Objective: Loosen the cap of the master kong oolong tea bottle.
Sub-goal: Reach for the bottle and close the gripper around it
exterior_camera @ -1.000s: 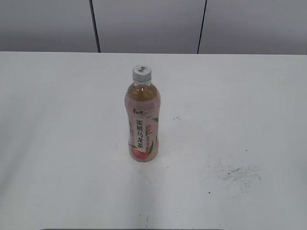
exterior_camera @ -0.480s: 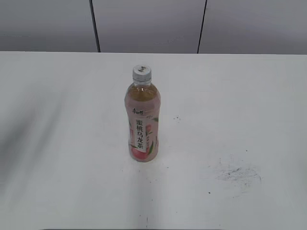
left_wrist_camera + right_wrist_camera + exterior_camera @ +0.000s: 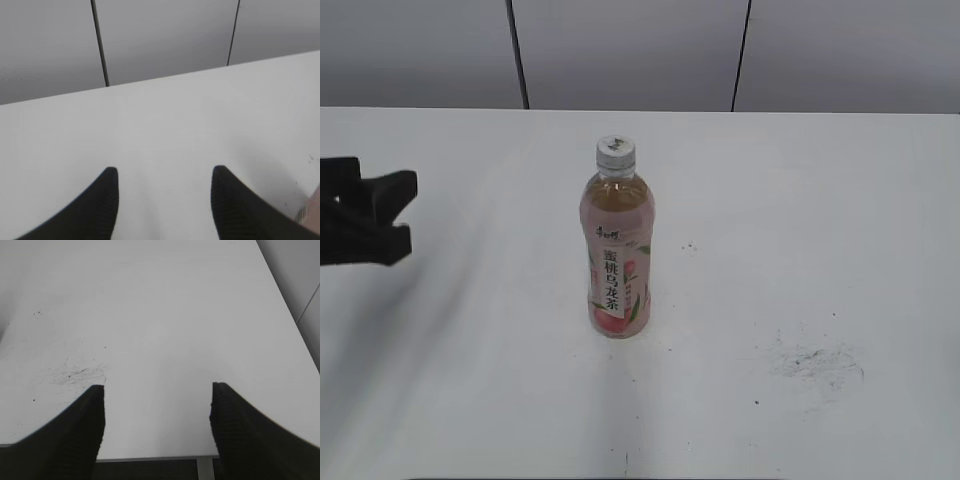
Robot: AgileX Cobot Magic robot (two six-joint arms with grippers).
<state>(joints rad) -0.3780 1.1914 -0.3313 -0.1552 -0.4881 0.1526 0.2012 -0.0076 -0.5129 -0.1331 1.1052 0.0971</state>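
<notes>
The master kong oolong tea bottle stands upright near the middle of the white table, its pink peach label facing me. The small white-grey cap sits on its neck. My left gripper is open and empty at the far left of the exterior view, well apart from the bottle. In the left wrist view its jaws are spread over bare table, and a sliver of the bottle shows at the lower right edge. My right gripper is open and empty above the table's front edge; it is outside the exterior view.
A dark scuff patch marks the table to the right of the bottle; it also shows in the right wrist view. A grey panelled wall runs behind the table. The table's front edge lies under the right gripper.
My left gripper has come into the exterior view from the left edge. The bottle has not moved.
</notes>
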